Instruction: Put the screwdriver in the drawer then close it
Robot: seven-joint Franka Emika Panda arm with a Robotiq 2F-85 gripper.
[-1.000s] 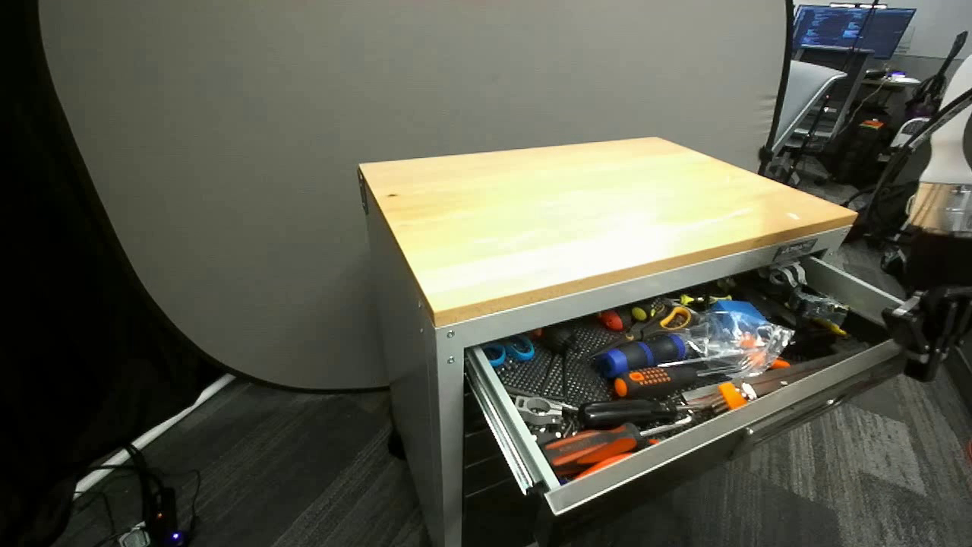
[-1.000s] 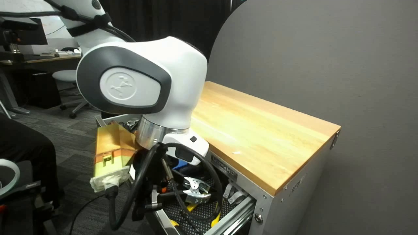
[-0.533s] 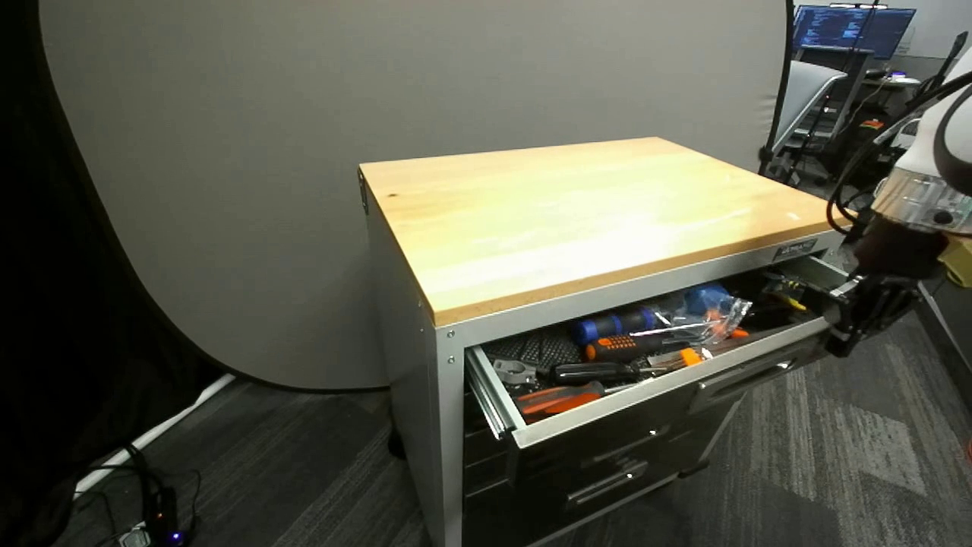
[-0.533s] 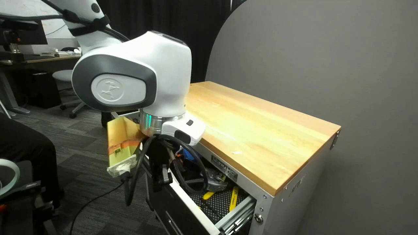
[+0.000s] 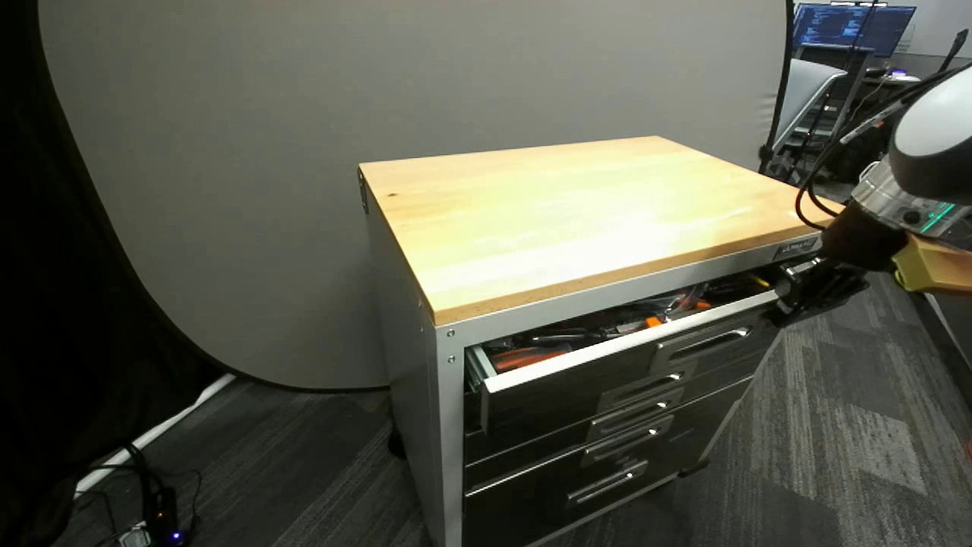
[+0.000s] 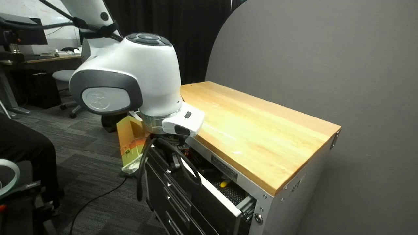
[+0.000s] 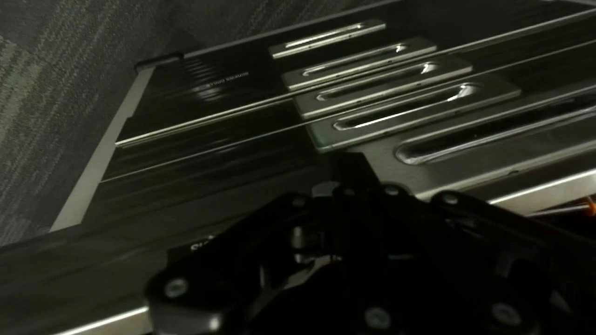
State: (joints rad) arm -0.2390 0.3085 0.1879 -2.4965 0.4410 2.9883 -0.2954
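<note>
The top drawer [image 5: 577, 380] is part-way open, with a narrow strip of its inside showing; orange and dark tools [image 5: 528, 357] lie in it. Its front rim also shows in an exterior view [image 6: 212, 192], and its dark front fills much of the wrist view [image 7: 209, 204]. My black gripper [image 5: 797, 298] is at the drawer's front, beside the handle [image 5: 702, 346], and seems to touch the front. In the wrist view its fingers [image 7: 349, 172] are together with nothing seen between them. The small screwdriver cannot be made out; it is hidden or out of view.
The wooden tabletop [image 5: 592, 220] is above the drawer. Lower drawers with bar handles [image 5: 607, 486] are beneath it, shut. A cable loop [image 6: 196, 178] hangs from the wrist by the drawer rim. A person's leg [image 6: 29, 156] is at the left in an exterior view.
The top drawer has slid inward from wide open to part-way open, hiding most of its tools. My gripper has moved toward the cabinet along with the drawer front, and the wrist has tilted.
</note>
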